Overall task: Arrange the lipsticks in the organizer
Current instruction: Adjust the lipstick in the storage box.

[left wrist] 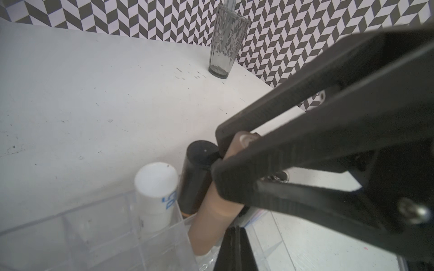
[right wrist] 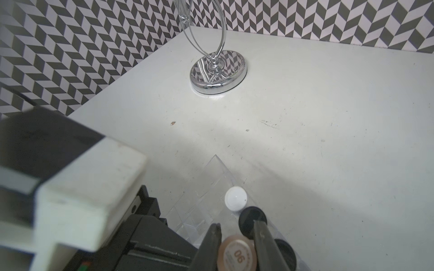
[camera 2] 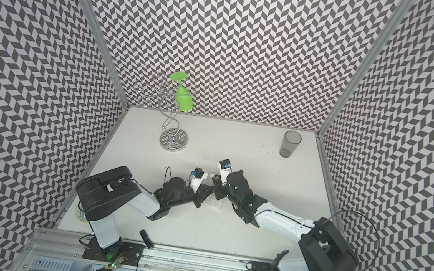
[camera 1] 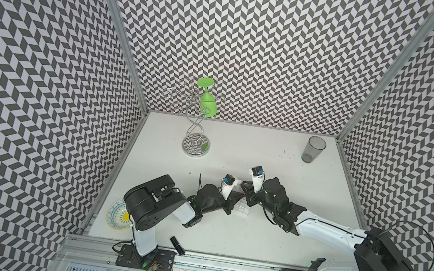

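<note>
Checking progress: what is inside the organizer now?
A white lipstick, two black lipsticks and a tan lipstick held by the right gripper. Some cells look empty; arms hide others.

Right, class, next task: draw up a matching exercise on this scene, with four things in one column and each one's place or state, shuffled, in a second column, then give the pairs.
Things
1. tan lipstick
2. white lipstick
3. green glass
4. grey tumbler

Places or states
A. hangs upside down on the chrome rack
B. stands upright in a cell of the organizer
C. gripped by the right claw
D. stands alone near a far corner of the table

Pairs: 1-C, 2-B, 3-A, 4-D
</note>
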Robot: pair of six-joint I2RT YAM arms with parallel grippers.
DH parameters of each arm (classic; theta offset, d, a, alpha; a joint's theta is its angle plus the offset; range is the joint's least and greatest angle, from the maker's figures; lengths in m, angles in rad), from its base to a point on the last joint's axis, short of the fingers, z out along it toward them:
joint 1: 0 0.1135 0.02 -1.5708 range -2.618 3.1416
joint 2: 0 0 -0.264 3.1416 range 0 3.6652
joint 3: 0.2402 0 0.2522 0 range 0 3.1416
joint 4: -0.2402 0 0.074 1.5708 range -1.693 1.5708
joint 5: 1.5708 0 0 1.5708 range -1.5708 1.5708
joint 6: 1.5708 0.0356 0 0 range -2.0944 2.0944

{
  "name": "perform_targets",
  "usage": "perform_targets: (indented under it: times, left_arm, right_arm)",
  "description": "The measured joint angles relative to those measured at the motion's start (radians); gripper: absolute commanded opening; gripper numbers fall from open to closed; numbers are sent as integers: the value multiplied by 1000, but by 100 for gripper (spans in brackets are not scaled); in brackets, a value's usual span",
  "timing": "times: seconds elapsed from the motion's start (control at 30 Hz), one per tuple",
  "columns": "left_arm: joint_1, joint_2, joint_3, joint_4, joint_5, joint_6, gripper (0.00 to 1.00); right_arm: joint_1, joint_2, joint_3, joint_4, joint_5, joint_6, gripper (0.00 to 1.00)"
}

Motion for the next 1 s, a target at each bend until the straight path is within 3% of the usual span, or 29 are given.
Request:
perform_targets:
  times: [0.1, 0.27, 0.47, 0.63, 0.77, 0.9, 1.0]
  left_arm:
    - [2, -41, -21, 0, -8, -7, 11]
    - [4, -126, -59, -15, -44, -15, 11]
    - [5, -239, -74, -158, -100, -44, 15]
    - [-3, -456, -67, -513, -175, -137, 28]
    - [-69, -687, -55, -906, -306, -259, 35]
    - [-111, -910, -40, -1244, -364, -381, 44]
    - [-151, -944, 10, -1437, -398, -493, 45]
  right_arm:
    - [7, 1, 2, -4, 10, -8, 31]
    - [19, 23, 25, -8, 21, -23, 47]
    - [37, 16, 29, -13, 34, -21, 50]
    - [58, -91, 4, -15, -13, 14, 53]
    - [73, -164, -16, 10, -97, 55, 52]
    - [89, -169, -61, 32, -181, 74, 52]
    - [92, -176, -111, 35, -235, 77, 53]
